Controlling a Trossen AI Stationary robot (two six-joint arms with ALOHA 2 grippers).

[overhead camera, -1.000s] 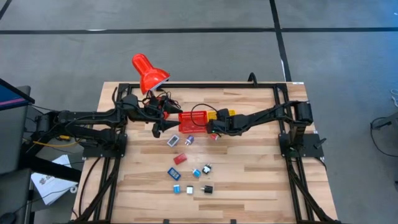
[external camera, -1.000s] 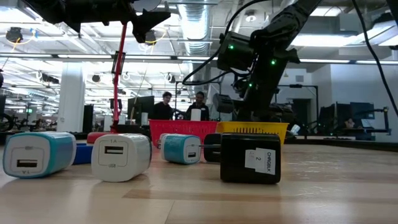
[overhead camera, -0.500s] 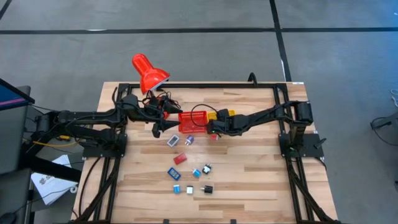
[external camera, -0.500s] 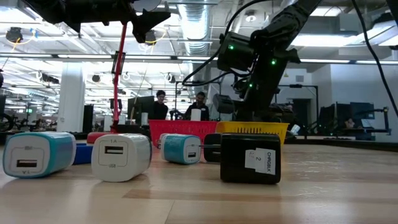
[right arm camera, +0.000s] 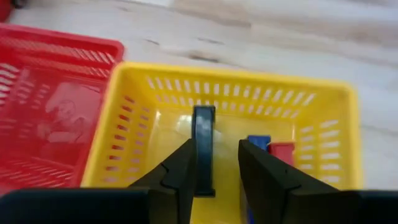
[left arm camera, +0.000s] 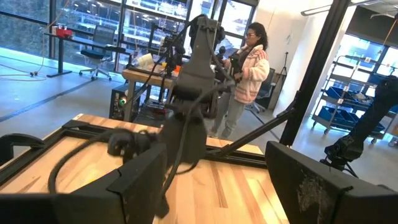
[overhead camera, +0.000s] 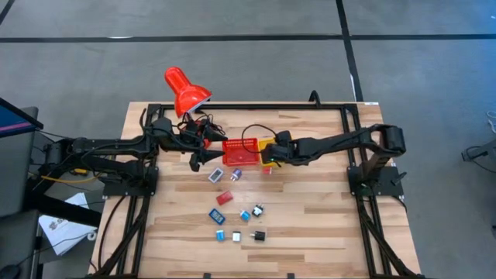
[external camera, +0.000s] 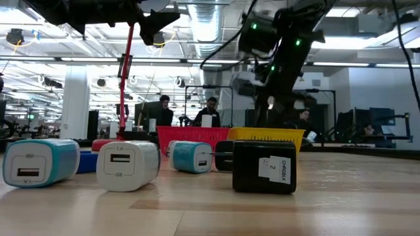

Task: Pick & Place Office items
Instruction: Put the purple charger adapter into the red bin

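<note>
Several small office items lie loose on the wooden table (overhead camera: 310, 209): red (overhead camera: 225, 198), blue (overhead camera: 215, 215), cyan (overhead camera: 220, 235), white (overhead camera: 236, 235) and black (overhead camera: 260, 235). Up close in the low view they are charger blocks, cyan (external camera: 39, 162), white (external camera: 126, 165) and black (external camera: 264, 166). My right gripper (right arm camera: 217, 149) hangs open over the yellow basket (right arm camera: 155, 93), fingers slanting down. In the basket a dark flat piece (right arm camera: 203, 149) stands on edge beside a blue piece (right arm camera: 258, 143) and a red piece (right arm camera: 281, 152). My left gripper (left arm camera: 217, 186) waits open, level, left of the red basket (overhead camera: 240, 151).
A red desk lamp (overhead camera: 184, 89) stands at the table's far left, its stem (external camera: 126, 78) showing in the low view. The red basket (right arm camera: 50, 106) sits directly beside the yellow one. A small red piece (overhead camera: 267, 170) lies just in front of the baskets. People stand beyond the table.
My right gripper has risen above the yellow basket. The loose items on the table and the left arm have kept still.
</note>
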